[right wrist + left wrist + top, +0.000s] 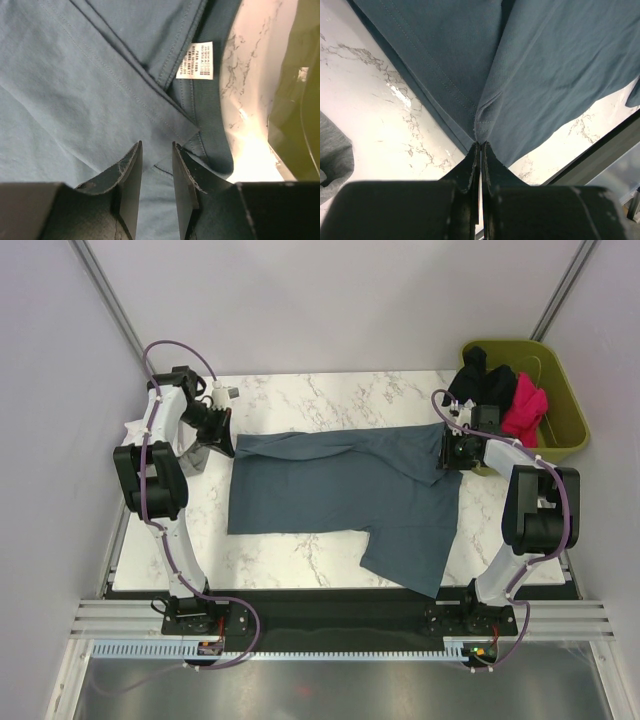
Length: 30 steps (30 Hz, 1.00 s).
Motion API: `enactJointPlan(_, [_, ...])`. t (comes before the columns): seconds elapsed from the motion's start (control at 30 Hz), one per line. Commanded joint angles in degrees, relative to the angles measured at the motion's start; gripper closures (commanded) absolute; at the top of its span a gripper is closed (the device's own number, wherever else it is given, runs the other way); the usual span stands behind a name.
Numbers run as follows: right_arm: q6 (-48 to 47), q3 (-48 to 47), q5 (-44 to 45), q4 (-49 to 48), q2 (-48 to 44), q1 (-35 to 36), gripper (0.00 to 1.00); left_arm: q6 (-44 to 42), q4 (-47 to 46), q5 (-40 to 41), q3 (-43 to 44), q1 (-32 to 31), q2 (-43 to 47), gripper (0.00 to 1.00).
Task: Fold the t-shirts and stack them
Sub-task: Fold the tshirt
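Early stage: blue-grey t-shirt (340,495) lay spread mid-frame on marble table (300,395), upper edge looked partly turned in, no finished fold, no stack. The black shirt (478,380) & pink shirt (525,405) sat in olive bin (565,440), upper right. At shirt's left, the left gripper (479,147) was clamped on its stitched edge. The right gripper (156,150) had jaws apart over collar w/ white label (195,61). Cloth soft, matte knit; tabletop smooth, veined.

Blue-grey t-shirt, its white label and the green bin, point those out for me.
blue-grey t-shirt (330,490): top external view, middle of the body.
white label (194,60): right wrist view, centre of the tag.
green bin (565,415): top external view, bare right wall.
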State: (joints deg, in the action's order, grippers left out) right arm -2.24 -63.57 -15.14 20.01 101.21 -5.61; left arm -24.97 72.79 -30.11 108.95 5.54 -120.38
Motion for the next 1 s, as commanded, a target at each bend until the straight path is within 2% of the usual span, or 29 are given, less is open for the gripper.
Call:
enactJointPlan(0.0, [1.54, -1.03, 3.71, -0.41, 0.13, -2.83, 0.62, -0.52, 1.47, -0.57, 2.23, 0.35, 0.76, 0.98])
enactJointPlan(0.47, [1.80, 0.20, 11.35, -2.43, 1.35, -3.45, 0.63, 0.45, 1.39, -1.71, 1.97, 0.52, 0.93, 0.98])
enactJointPlan(0.8, [2.15, -2.52, 8.99, -3.13, 5.58, -3.45, 0.62, 1.24, 1.47, -1.71, 2.41, 0.43, 0.76, 0.98])
enactJointPlan(0.87, [2.15, -3.22, 8.55, -3.22, 6.28, -3.36, 0.64, 1.15, 1.47, -1.62, 2.24, 0.44, 0.84, 0.98])
enactJointPlan(0.9, [2.07, -3.49, 8.46, -3.31, 6.37, -3.27, 0.69, 1.15, 1.47, -1.36, 2.24, 0.44, 0.85, 0.98])
enactJointPlan(0.97, [2.06, -4.02, 8.54, -3.31, 6.46, -3.36, 0.73, 1.24, 1.47, -1.44, 2.23, 0.43, 0.76, 0.98])
